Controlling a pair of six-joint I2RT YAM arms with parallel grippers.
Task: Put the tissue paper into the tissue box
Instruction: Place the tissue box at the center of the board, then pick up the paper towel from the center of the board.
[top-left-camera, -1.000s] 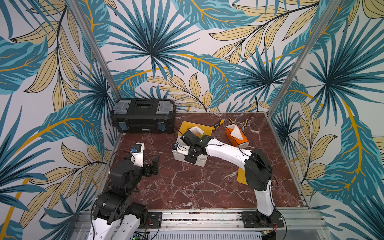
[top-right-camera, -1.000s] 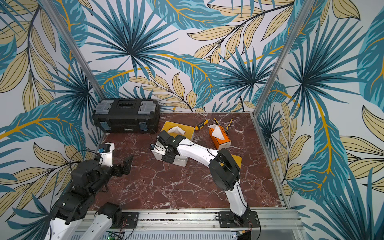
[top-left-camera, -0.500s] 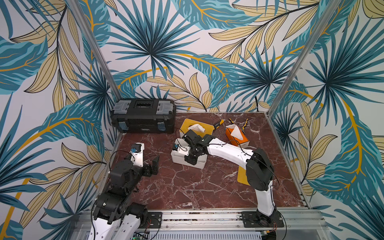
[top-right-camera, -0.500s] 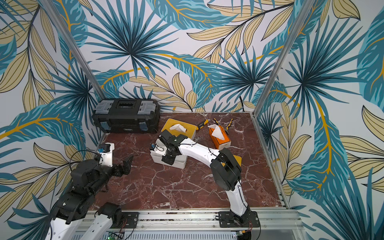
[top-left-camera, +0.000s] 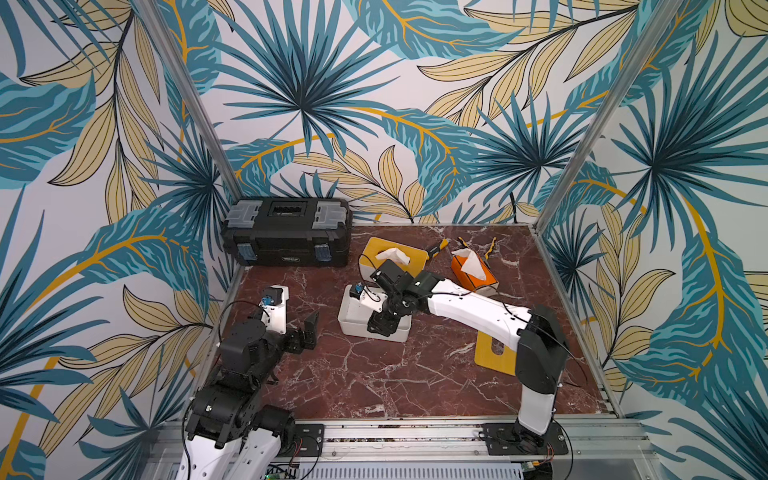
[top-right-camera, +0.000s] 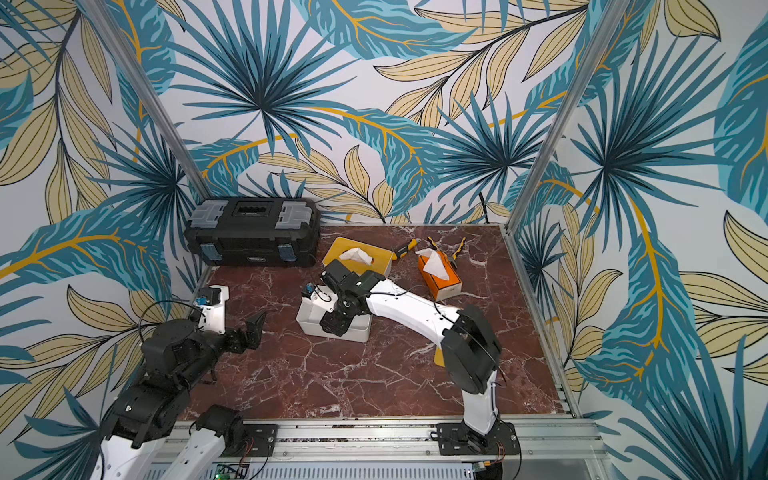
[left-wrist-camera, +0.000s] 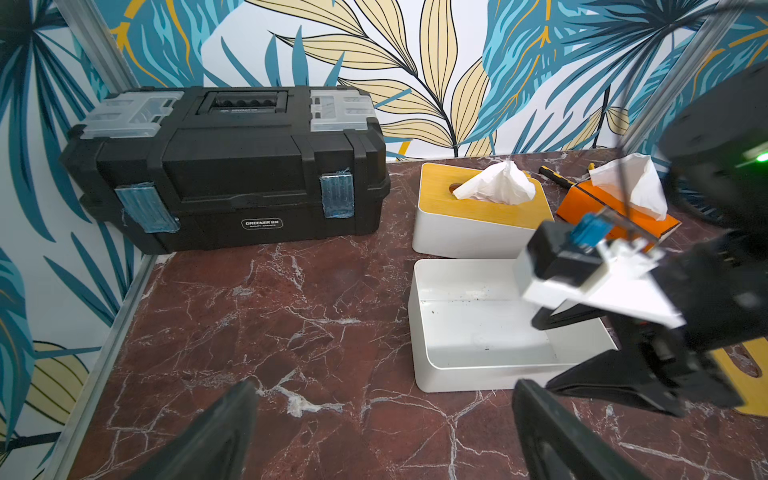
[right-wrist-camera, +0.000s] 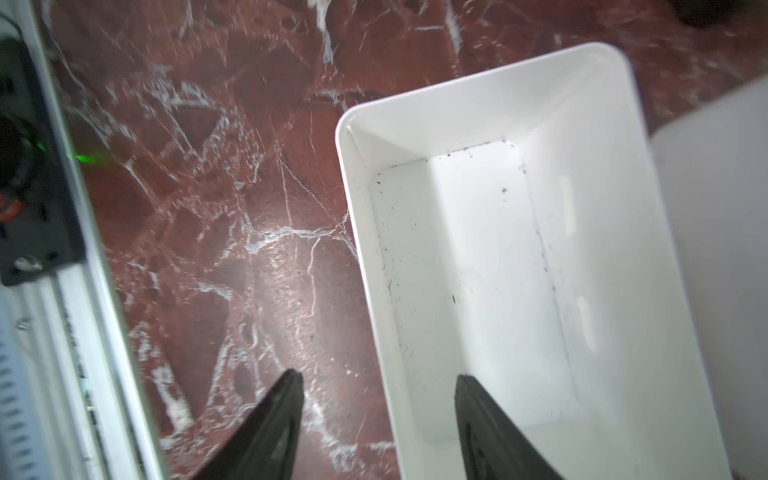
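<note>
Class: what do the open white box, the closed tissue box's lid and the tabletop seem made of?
Open white box: likely plastic; smooth, slightly glossy, rounded moulded corners.
Closed tissue box's lid: probably bamboo or wood; matt, faint grain.
Tabletop: red-brown marble look, white veins; stone or print, unclear.

The right arm hides much of the open box. The rear tools look indistinct.
</note>
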